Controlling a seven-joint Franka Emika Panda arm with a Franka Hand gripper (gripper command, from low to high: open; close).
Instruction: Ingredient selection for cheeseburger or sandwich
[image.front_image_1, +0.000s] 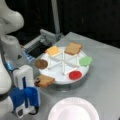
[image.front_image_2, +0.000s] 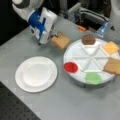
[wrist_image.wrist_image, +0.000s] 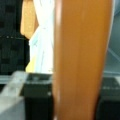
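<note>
My gripper (image.front_image_1: 37, 81) (image.front_image_2: 53, 35) is shut on one tan toast square (image.front_image_1: 45, 80) (image.front_image_2: 61, 40) and holds it flat in the air, just off the round tray's rim. In the wrist view the toast (wrist_image.wrist_image: 82, 60) stands edge-on between the dark fingers (wrist_image.wrist_image: 37, 100). Still in the tray's compartments are other ingredients: a toast square (image.front_image_1: 73, 48) (image.front_image_2: 113, 66), the yellow cheese (image.front_image_1: 53, 50) (image.front_image_2: 110, 47) and the brown patty (image.front_image_1: 41, 64) (image.front_image_2: 88, 39). No cheeseburger or sandwich is in view.
The white divided tray (image.front_image_1: 62, 79) (image.front_image_2: 75, 53) also holds a green lettuce piece (image.front_image_1: 85, 60) (image.front_image_2: 93, 78) and a red disc (image.front_image_1: 75, 75) (image.front_image_2: 70, 67). A bare white plate (image.front_image_1: 73, 108) (image.front_image_2: 36, 73) lies on the grey table. A metal fixture (image.front_image_1: 46, 37) stands behind the tray.
</note>
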